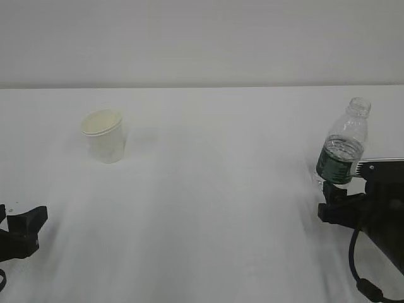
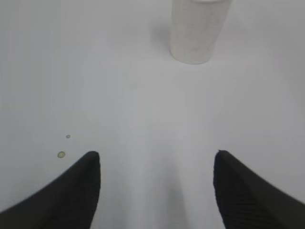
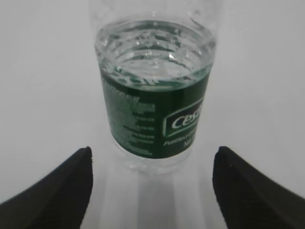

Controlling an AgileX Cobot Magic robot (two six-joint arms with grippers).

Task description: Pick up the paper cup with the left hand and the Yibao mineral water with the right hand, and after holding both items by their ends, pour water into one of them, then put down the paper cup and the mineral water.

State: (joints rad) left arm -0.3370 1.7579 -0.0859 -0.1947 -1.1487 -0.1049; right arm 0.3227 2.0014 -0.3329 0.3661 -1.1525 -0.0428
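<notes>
Paper cup (image 1: pixel 103 136) upright on counter (image 1: pixel 214 189), left of centre, mouth up; straight ahead of left pincer (image 2: pixel 157 179), well apart, jaws wide, empty. Yibao mineral water (image 1: pixel 343 144) at right edge, long axis near vertical, maybe leaning slightly, open neck up. Right pincer (image 3: pixel 152 179) wide, bottle just ahead between fingertips, not gripped. Each arm nearest own item.

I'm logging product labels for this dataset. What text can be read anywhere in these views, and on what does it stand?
"Cest": cut-off white logo on the Yibao mineral water green label.
Smaller white print beside and below it: too blurred to read.
Paper cup: no text visible.
</notes>
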